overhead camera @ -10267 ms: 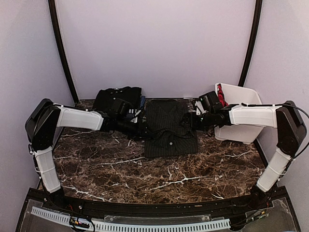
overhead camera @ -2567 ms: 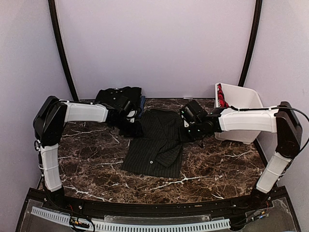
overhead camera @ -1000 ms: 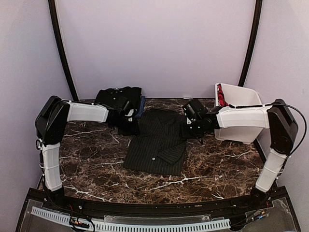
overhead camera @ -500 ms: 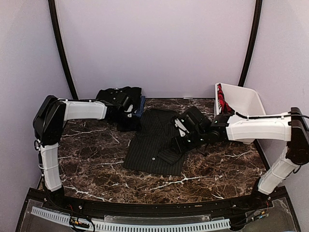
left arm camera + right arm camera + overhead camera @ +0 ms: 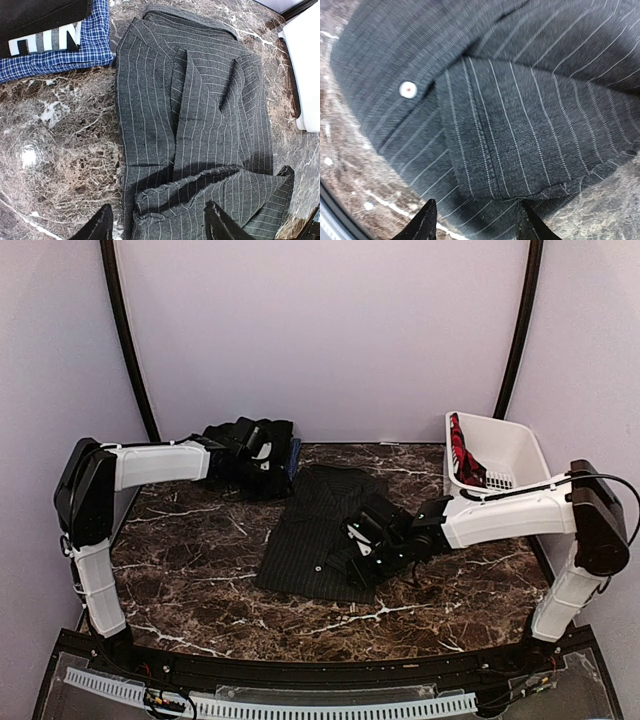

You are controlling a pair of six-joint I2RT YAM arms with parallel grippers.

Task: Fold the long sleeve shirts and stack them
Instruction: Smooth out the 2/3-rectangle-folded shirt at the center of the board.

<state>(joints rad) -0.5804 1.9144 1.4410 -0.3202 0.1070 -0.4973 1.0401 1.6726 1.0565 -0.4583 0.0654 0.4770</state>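
Evidently the fold of the pinstriped shirt (image 5: 320, 525) is in hand: it lies mid-table, sleeves turned in over the body, a stitched cuff (image 5: 520, 145) doubled at its near right corner beside a pale button (image 5: 407, 89). The right gripper (image 5: 476, 220) hovers low over that cuff, jaws apart, gripping nothing; the left gripper (image 5: 160, 227) hangs spread and empty near the stack of folded shirts (image 5: 55, 55) at the back left. Next, I judge, the sleeve's cuff must be pinched and carried over toward the collar. Thin, limp woven cloth, apt to rumple
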